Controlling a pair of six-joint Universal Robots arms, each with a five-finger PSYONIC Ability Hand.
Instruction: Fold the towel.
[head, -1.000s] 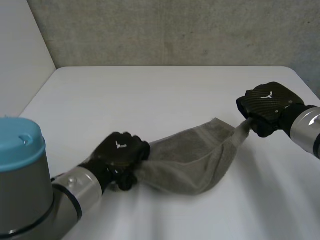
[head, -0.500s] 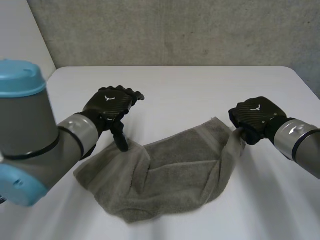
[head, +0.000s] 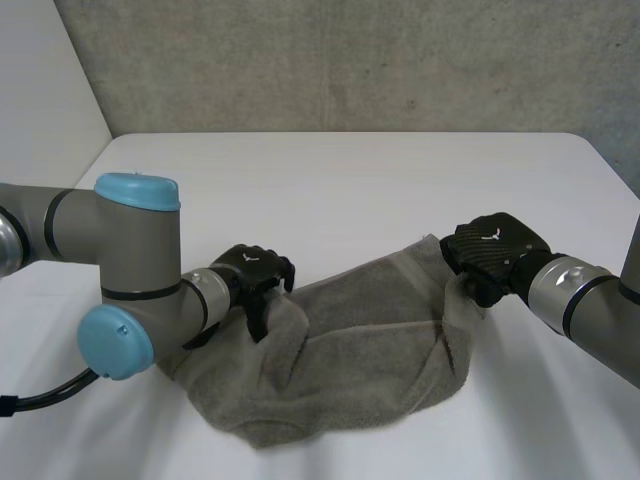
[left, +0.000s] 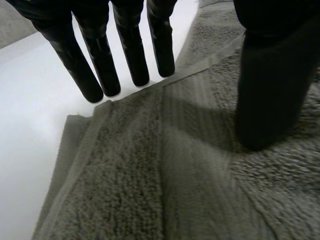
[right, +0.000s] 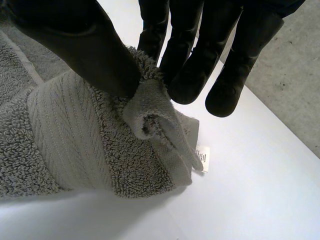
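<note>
The towel (head: 370, 350) lay on the white table (head: 350, 170), loosely doubled, with its bulk sagging toward my side. I read its long axis as running left to right, from one hand to the other, with the right end angled slightly away from me.

The right hand (head: 490, 252) was at the towel's right corner. Thumb (right: 85, 40) and fingers (right: 190, 75) pinched a small bunch of the hem, just above the sewn label (right: 202, 152). I judged this grip to serve as the anchor that keeps that end taut.

The left hand (head: 255, 278) was at the towel's left corner. Its fingers (left: 132, 55) were straight and spread narrowly, with their tips just past the hem. The thumb (left: 270, 90) pointed down over the pile and gripped nothing yet, probably about to grasp that edge
</note>
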